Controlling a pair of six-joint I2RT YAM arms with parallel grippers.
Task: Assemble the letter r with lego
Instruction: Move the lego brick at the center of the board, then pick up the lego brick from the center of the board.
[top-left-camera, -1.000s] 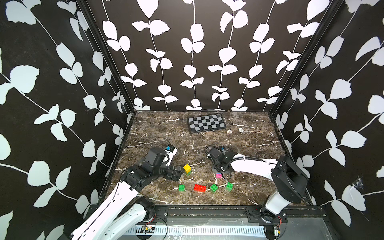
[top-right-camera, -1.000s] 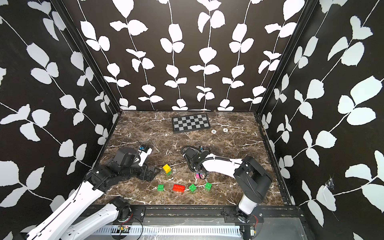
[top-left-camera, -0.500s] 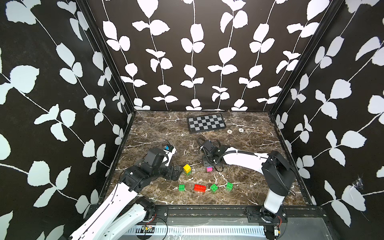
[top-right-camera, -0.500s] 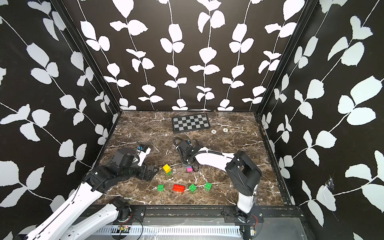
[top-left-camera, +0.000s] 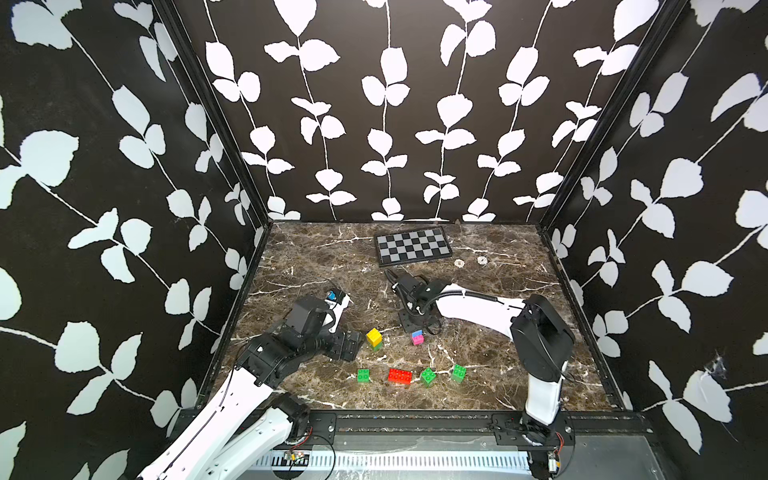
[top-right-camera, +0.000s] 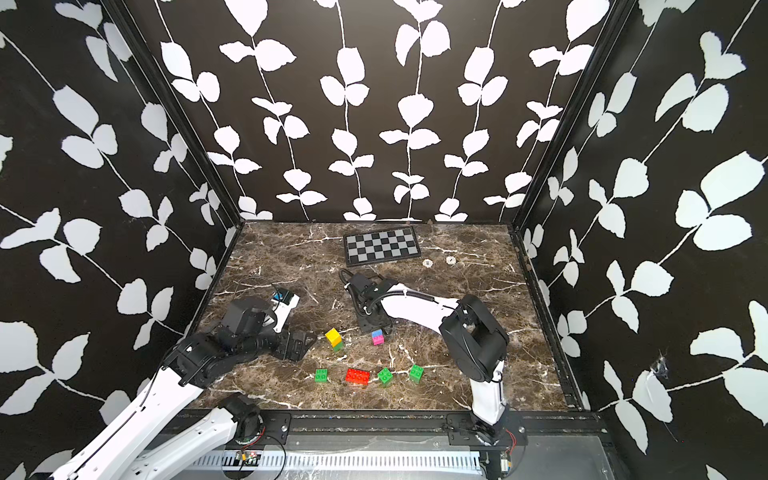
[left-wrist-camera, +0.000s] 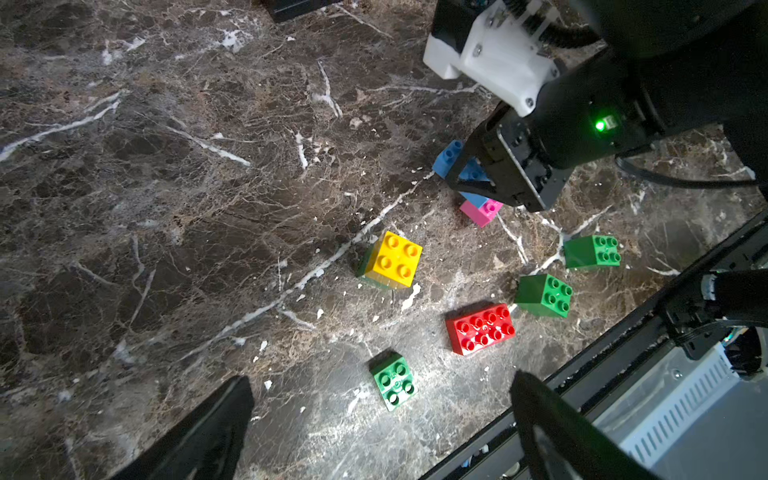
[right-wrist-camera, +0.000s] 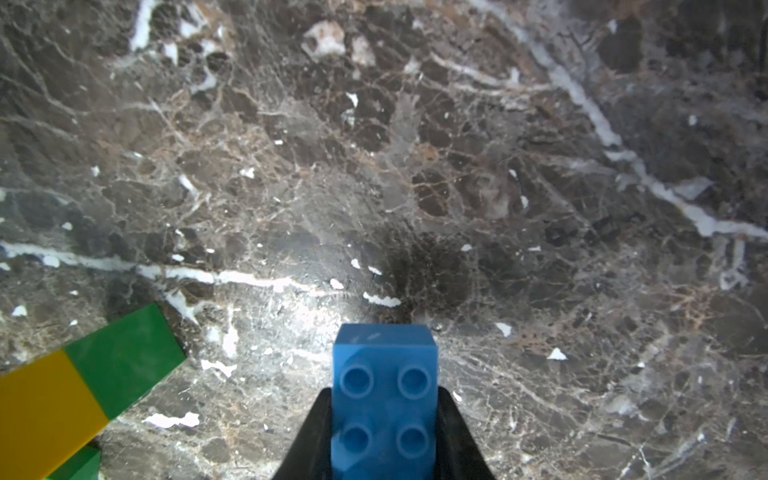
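My right gripper (top-left-camera: 415, 323) is shut on the blue lego brick (right-wrist-camera: 384, 399), gripping its long sides; a pink brick (left-wrist-camera: 482, 211) is stuck under it, just above or on the marble. To their left a yellow brick (top-left-camera: 373, 336) sits on a green one (left-wrist-camera: 365, 266). Nearer the front lie a green brick (top-left-camera: 363, 375), a red long brick (top-left-camera: 400, 376) and two more green bricks (top-left-camera: 428, 376) (top-left-camera: 458, 372). My left gripper (left-wrist-camera: 379, 378) is open beside the yellow stack, hovering over the leftmost green brick (left-wrist-camera: 392, 384).
A checkerboard plate (top-left-camera: 413, 247) lies at the back, with two small white rings (top-left-camera: 459, 262) (top-left-camera: 482, 260) beside it. Patterned walls close three sides, and a black rail (top-left-camera: 415, 419) runs along the front edge.
The right gripper has carried the blue and pink bricks to the left and slightly back, closer to the yellow stack. The left arm has hardly moved.
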